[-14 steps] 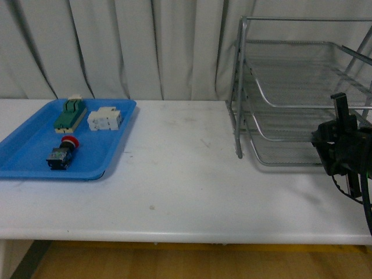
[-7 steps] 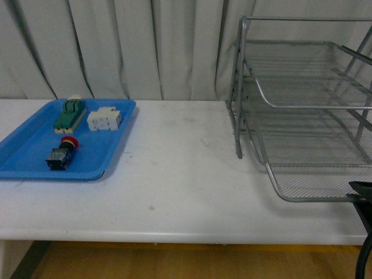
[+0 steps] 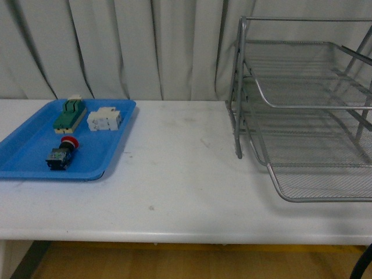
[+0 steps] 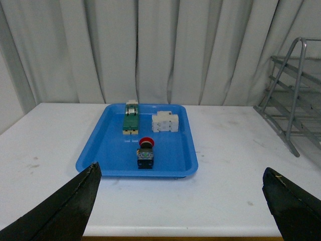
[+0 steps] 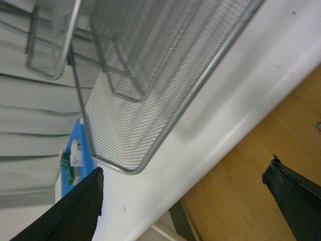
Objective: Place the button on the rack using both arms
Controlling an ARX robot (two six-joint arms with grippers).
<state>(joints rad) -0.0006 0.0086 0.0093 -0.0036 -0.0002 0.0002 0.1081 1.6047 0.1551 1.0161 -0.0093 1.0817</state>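
Front view: the button (image 3: 63, 152), a small push-button switch with a red mushroom cap on a black and bluish block body, lies on its side in the flat blue plastic tray (image 3: 29, 142) at the left end of the white table (image 3: 186, 174). Its red cap points away from the robot and its block body points toward it. The rack (image 3: 239, 104), a silver wire-mesh organiser with three stacked trays, stands at the right end, well apart from the button. Neither gripper shows here.

Left wrist view: the left gripper (image 4: 180, 170) hangs with its two black fingers (image 4: 65, 211) spread wide and nothing between them. The button (image 4: 146, 152) lies ahead of it, a little left of the mid-line, body end nearest. Its long axis runs roughly along the gripper's line of sight, so closing across the body looks feasible without much wrist turn. The rack (image 4: 300, 41) sits off toward the robot's right.

Right wrist view: the right gripper (image 5: 185, 168) is likewise wide apart and empty, hanging off the table's front edge by the rack (image 5: 150, 100). The blue tray (image 5: 79, 145) shows only far off and I cannot make out the button in it, so the left arm looks nearer for the pick.
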